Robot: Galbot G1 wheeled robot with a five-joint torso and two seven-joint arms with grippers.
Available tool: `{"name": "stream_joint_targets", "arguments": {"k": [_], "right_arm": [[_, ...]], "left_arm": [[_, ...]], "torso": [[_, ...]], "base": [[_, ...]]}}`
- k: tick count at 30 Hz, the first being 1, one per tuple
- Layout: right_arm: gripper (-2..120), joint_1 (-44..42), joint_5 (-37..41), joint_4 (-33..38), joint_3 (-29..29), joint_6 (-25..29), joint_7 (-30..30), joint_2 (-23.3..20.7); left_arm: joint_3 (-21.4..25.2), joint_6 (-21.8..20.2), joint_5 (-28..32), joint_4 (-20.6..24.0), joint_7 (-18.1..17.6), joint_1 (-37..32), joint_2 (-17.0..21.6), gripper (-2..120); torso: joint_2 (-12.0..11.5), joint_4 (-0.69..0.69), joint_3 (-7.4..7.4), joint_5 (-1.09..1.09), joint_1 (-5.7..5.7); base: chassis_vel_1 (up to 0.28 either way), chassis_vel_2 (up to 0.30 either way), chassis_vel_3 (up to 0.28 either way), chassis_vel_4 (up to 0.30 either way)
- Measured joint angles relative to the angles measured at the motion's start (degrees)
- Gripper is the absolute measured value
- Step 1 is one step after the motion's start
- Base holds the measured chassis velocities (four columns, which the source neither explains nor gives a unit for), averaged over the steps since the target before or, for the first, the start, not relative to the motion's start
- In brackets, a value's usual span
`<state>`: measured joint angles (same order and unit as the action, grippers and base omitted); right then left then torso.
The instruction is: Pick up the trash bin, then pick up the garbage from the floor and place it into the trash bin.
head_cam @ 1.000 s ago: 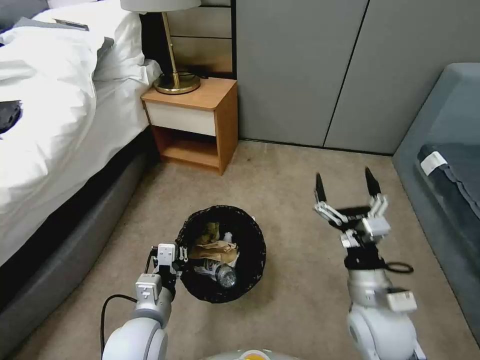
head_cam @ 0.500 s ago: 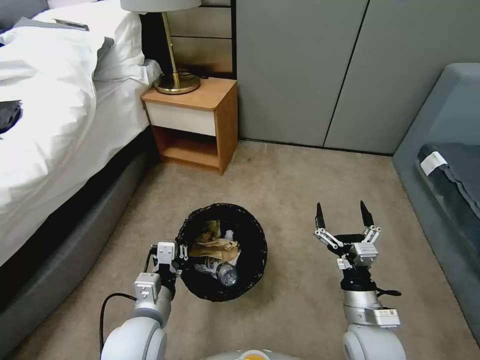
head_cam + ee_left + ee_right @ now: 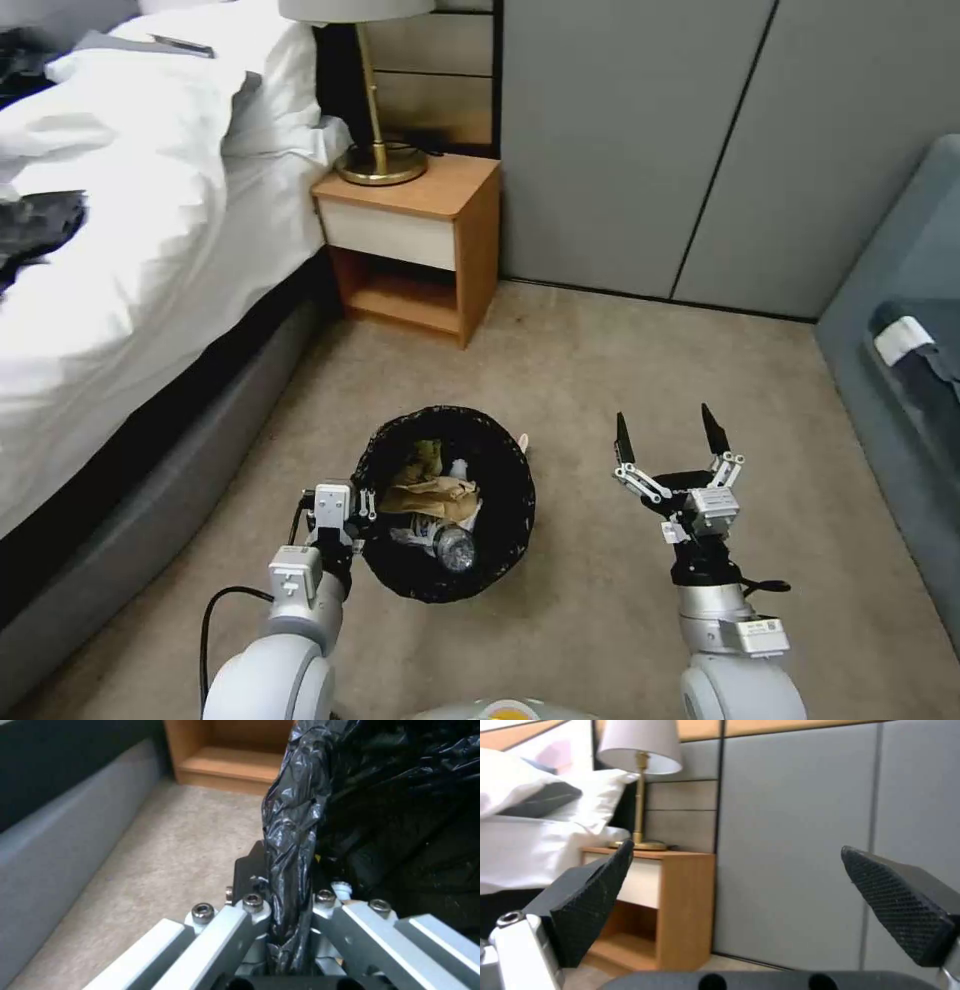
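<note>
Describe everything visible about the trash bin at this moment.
The trash bin is small and round, lined with a crinkled black plastic bag folded over its rim. It stands upright over the beige carpet, mouth open upward. Inside lie crumpled brown paper, a clear plastic bottle and white tissue. The left gripper is shut on its near-left rim, pinching the bag between its fingers. The right gripper hangs open beside it, apart.

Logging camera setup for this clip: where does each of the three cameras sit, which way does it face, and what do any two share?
Head view: high, looking down at carpet; both arms show, left hand shut on the trash bin rim, right hand open in air.
Left wrist view: at the bin's bagged rim, facing the nightstand; own fingers show.
Right wrist view: level, facing the wall; own fingertips show.
All three share the nightstand.
</note>
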<state>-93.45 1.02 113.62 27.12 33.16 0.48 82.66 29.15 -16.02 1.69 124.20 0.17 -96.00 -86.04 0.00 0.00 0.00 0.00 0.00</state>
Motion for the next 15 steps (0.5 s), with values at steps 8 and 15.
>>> {"name": "stream_joint_targets", "arguments": {"k": [8,15], "right_arm": [[100,0.2,-0.2,0.2,-0.3,-0.2,-0.3,0.0],[100,0.5,-0.3,0.3,-0.3,-0.4,-0.3,-0.1]], "left_arm": [[0.0,0.1,0.0,-0.2,0.0,0.1,0.0,0],[0.0,0.2,0.0,-0.3,0.0,0.1,0.0,0]], "torso": [[0.0,0.0,0.0,0.0,0.0],[0.0,0.01,0.0,0.01,0.0]], "base": [[0.099,0.095,0.094,0.091],[0.117,0.116,0.13,0.118]]}}
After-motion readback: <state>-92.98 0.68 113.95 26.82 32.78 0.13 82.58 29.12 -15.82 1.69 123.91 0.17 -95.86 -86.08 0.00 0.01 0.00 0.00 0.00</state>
